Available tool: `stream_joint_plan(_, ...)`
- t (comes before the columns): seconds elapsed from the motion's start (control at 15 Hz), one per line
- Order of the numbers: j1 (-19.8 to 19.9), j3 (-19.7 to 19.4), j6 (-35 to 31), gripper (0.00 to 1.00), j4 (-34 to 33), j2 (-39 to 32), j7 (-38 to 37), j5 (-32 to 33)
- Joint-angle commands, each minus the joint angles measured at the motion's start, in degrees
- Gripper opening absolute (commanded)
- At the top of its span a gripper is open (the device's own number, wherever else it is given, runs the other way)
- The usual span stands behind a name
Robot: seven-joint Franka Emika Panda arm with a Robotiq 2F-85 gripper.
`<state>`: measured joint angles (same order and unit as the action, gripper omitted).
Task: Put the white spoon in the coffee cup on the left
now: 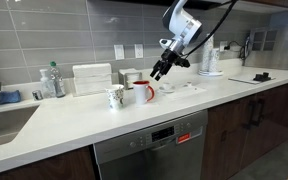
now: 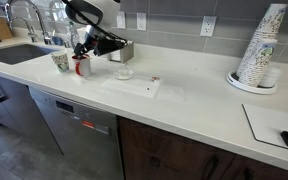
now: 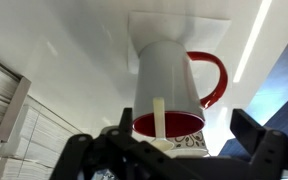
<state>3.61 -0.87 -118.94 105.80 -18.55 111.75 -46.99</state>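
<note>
In the wrist view the white spoon (image 3: 159, 118) stands between my jaws, touching neither. Its bowl end is at the rim of the red-handled mug, beside the coffee cup (image 3: 184, 143), the white mug with the dark pattern, at the bottom of the view. Its handle crosses in front of the red inside of the red-handled mug (image 3: 169, 70). My gripper (image 3: 187, 126) is open, with the fingers wide apart. In both exterior views the gripper (image 1: 160, 70) (image 2: 84, 47) hovers just above the two mugs. The coffee cup (image 1: 115, 97) (image 2: 61, 62) stands beside the red-handled mug (image 1: 144, 92) (image 2: 81, 67).
A white mat (image 2: 134, 85) with a small dish (image 2: 123, 72) lies on the counter. A napkin box (image 1: 92, 78) and bottles (image 1: 52, 80) stand by the wall, with a sink (image 1: 4, 120) beyond. A stack of paper cups (image 2: 259, 50) stands further along the counter.
</note>
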Motion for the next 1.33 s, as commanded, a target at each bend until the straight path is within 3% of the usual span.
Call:
stream_joint_plan(0.0, 1.9, 1.6, 1.8, 1.0, -3.3, -3.2, 1.8, -0.7)
stream_joint_plan(0.07, 2.2, 1.8, 2.0, 0.99, -3.8, -3.7, 1.8, -0.6)
stream_joint_plan(0.2, 2.5, 2.1, 2.4, 0.74, -4.6, -4.4, 1.7, -0.3)
stream_joint_plan(0.87, 3.5, 2.5, 5.8, 0.01, -6.4, -4.9, 1.7, 0.3)
stream_joint_plan(1.27, 3.2, 1.8, 9.0, 0.03, -6.0, -1.6, -0.7, 2.5)
